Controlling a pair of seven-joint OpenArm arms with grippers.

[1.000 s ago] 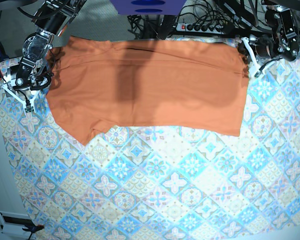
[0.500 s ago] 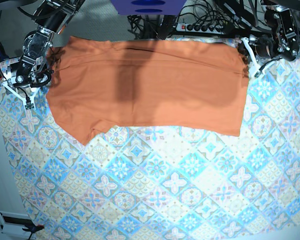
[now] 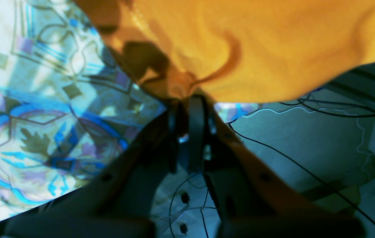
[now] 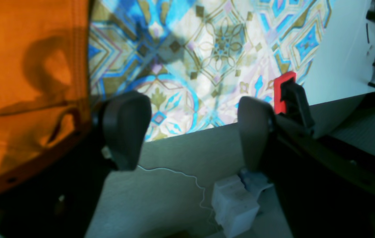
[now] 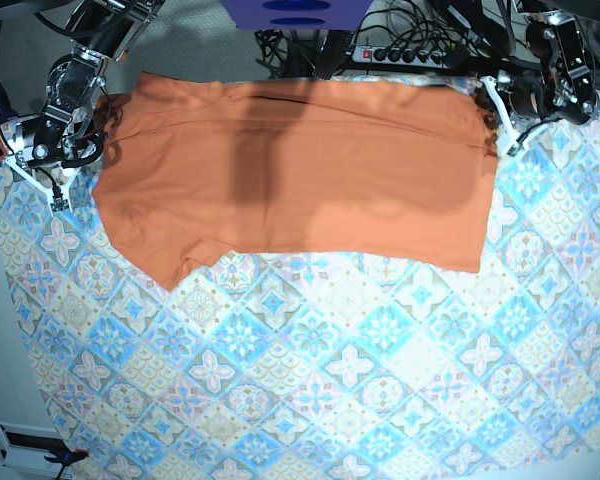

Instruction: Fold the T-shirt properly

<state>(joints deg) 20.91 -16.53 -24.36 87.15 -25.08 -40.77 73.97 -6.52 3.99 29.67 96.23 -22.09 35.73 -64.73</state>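
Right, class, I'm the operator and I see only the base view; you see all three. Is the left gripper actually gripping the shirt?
Observer: Yes. The left wrist view shows the left gripper shut on the shirt at its edge, with the cloth puckered at the pinch.
Operator: And the right one?
Observer: In the right wrist view the right gripper is wide open, with only tablecloth and floor showing between its fingers.
Operator: Where is the shirt from there?
Observer: Its hem lies just outside one finger, not between the two.
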